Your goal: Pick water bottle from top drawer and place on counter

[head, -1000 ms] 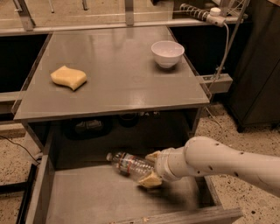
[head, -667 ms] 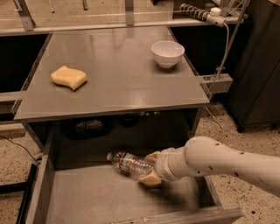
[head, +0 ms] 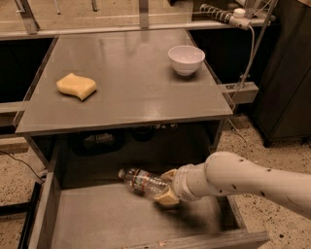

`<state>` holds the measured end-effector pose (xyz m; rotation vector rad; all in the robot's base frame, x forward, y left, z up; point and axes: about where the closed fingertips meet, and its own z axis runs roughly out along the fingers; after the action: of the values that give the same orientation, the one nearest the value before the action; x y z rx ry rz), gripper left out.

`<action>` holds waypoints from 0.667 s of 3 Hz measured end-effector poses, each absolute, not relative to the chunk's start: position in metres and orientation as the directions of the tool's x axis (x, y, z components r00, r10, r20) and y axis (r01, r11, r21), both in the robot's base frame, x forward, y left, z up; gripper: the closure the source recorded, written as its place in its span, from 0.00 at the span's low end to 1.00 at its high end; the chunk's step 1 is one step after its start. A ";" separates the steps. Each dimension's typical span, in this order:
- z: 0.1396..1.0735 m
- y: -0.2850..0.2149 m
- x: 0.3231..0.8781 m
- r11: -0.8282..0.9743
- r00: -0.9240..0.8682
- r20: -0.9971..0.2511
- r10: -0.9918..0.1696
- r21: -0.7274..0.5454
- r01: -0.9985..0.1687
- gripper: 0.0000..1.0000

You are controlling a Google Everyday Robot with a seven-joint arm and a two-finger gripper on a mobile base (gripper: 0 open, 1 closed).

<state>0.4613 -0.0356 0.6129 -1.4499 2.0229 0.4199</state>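
Observation:
The water bottle [head: 142, 181] is a clear ribbed bottle with a white cap and a red-banded label. It lies tilted, cap to the upper left, just above the floor of the open top drawer [head: 102, 219]. My gripper [head: 167, 186] comes in from the right on a white arm and is shut on the bottle's base end, one tan finger above and one below. The counter [head: 131, 82] is the flat grey tabletop above the drawer.
A yellow sponge [head: 77, 86] lies at the counter's left. A white bowl [head: 186, 59] stands at its back right. A dark cabinet [head: 286, 73] stands to the right. A power strip [head: 228, 14] with a cable hangs behind the counter.
My gripper has shut on the bottle; otherwise nothing has visibly changed.

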 end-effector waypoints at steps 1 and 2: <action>0.619 -0.035 0.457 0.337 -0.202 -0.634 -0.746 -0.099 -0.936 1.00; 0.645 -0.037 0.448 0.304 -0.157 -0.625 -0.764 -0.135 -0.943 1.00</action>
<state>0.4484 -0.0365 0.6448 -1.5118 1.9744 0.3844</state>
